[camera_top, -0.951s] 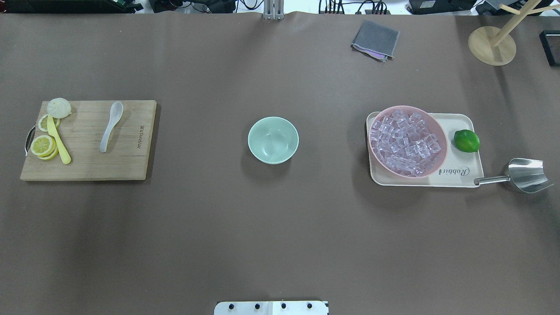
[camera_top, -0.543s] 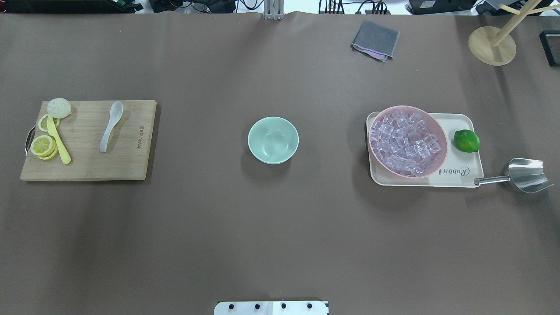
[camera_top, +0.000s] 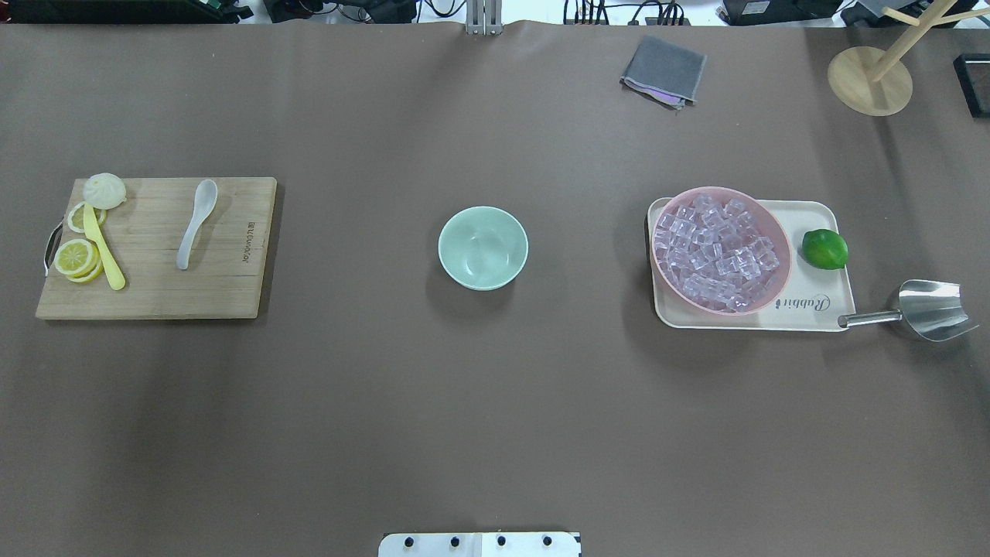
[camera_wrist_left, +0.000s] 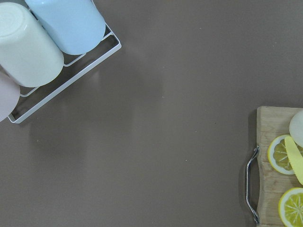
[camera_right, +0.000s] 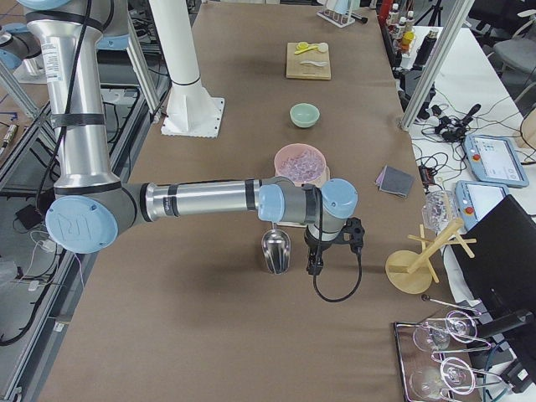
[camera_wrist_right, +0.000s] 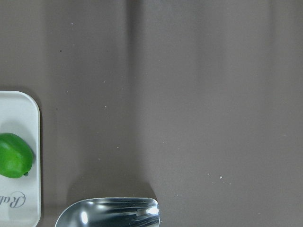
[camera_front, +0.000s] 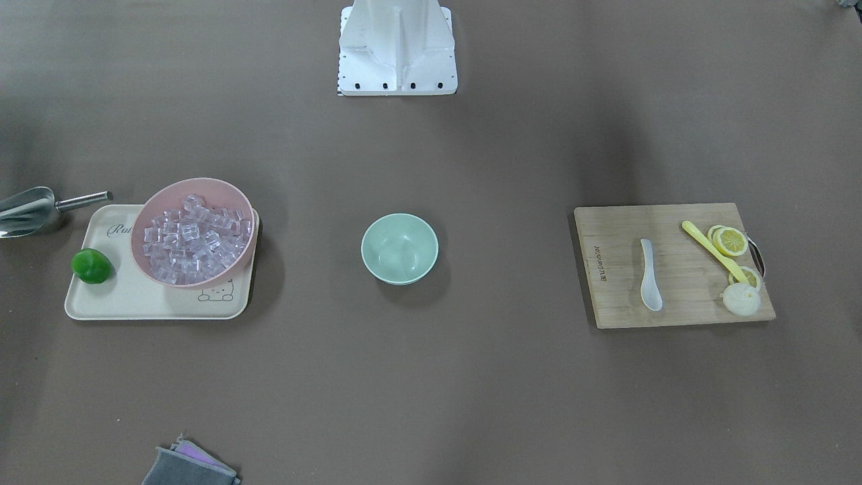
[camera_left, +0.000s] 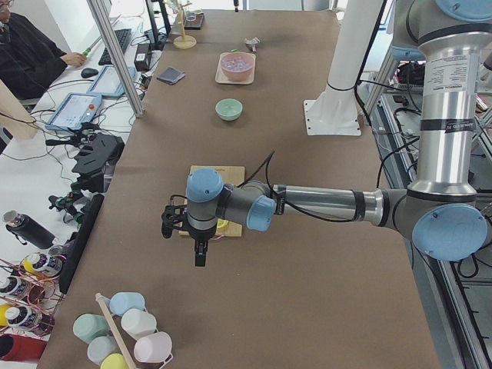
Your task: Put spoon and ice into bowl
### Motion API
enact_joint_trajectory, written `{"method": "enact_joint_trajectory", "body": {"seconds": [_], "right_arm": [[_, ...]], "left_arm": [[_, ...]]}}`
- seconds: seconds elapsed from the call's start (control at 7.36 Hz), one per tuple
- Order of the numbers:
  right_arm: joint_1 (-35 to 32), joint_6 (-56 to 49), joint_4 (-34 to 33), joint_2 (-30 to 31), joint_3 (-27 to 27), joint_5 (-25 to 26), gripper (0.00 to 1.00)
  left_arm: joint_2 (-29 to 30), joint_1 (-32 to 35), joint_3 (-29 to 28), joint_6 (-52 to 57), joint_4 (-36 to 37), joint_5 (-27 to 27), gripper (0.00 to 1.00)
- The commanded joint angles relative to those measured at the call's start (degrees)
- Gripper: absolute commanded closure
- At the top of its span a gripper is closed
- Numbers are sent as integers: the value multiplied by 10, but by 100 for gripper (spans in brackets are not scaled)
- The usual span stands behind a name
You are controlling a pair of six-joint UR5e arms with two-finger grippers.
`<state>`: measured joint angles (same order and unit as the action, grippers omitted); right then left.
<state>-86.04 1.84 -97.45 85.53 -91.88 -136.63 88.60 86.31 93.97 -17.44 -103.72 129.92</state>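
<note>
Two steps remain; your left gripper (camera_left: 199, 257), open or clenched I cannot tell, must reach the small white glossy spoon (camera_top: 195, 223) beyond it first.

One green bowl (camera_top: 483, 247), one pink bowl (camera_front: 147, 210), one white spoon (camera_top: 195, 223), one yellow knife (camera_top: 104, 251), one scoop (camera_top: 928, 309), one lime (camera_top: 824, 249), one tray (camera_top: 808, 216), one board (camera_top: 155, 294), one cloth (camera_top: 663, 71), three lemon slices (camera_top: 75, 256), ice cubes (camera_top: 715, 251) too many to count.
</note>
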Motion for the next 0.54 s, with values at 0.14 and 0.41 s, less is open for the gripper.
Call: {"method": "enact_joint_trajectory", "body": {"seconds": [0.14,0.41], "right_arm": [[1,0,2,-11,-2,0,0],[5,1,3,-53,0,0,0]], "left_arm": [[24,-1,34,-1,-5,4,2],[46,-30,54,-2,-8,7,2]]}}
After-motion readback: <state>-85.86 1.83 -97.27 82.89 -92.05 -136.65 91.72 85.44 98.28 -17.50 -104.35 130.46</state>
